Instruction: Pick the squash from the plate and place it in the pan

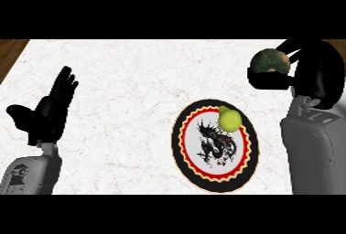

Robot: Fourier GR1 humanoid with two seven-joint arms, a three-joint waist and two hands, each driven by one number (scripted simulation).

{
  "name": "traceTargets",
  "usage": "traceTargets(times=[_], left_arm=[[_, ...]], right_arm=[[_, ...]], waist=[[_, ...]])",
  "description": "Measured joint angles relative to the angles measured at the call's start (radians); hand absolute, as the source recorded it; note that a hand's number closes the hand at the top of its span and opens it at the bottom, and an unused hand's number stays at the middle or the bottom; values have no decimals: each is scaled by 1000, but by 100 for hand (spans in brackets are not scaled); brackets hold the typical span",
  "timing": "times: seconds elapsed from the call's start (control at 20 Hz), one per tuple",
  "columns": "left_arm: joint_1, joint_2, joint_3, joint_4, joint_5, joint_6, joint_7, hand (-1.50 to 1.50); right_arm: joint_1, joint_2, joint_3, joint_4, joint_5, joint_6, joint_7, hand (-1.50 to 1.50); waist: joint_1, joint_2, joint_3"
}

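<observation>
Squash held in curled right hand near counter's right edge, lifted off plate; lime-like fruit left on plate; left hand open, resting; pan not visible, placement pending.

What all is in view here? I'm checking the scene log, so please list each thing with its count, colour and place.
Squash: one, mottled green and brown, held up in the right hand at upper right.
Plate: one, white centre with dark dragon figure, black rim with red and yellow trim, on the counter right of centre.
Yellow-green fruit: one, on the plate's upper right part.
Counter: one, white marble; brown wood shows past its top left corner.
Pan: none in view.
Left hand: one, black, open, resting at left, fingers up.
Right hand: one, black, curled round the squash.
</observation>
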Motion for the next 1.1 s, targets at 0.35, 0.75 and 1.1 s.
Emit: traceTargets(times=[0.35,0.75,1.1], left_arm=[[0,-9,-7,-3,-10,3,-9,0],[-12,-8,-6,4,-5,-10,-13,0],[-26,-30,-29,7,-17,-3,-15,0]], right_arm=[[41,-174,-221,158,-148,-97,-204,150],[36,-383,-366,558,-158,-270,-469,150],[-41,-510,-459,956,-183,-439,-684,150]], waist=[[3,3,0],[21,9,1],[41,18,4]])
